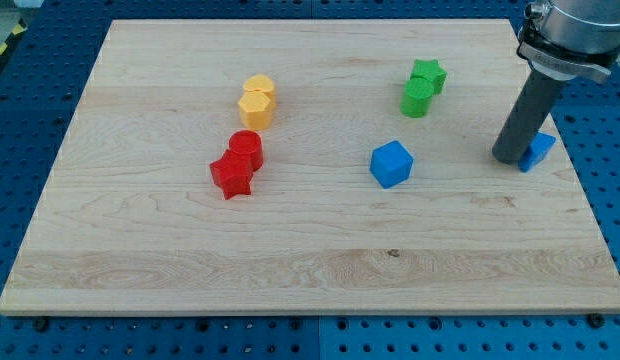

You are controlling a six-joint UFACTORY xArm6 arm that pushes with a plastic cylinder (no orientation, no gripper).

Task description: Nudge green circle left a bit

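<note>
Tip [511, 158] of my rod, no jaws to open or shut, rests near board's [140, 260] right edge, touching a blue block [538, 150]. Green circle [417, 98], toward top-right, against green star [428, 74]: probably light, rigid, slides easily; push its right side.

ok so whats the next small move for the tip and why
Probably bring my tip up and toward the view's left, to just right of the green circle. It now rests against a blue block well off to the view's lower right of the circle, so no leftward push can start yet. Come in below the green star, which touches the circle's upper right.
</note>
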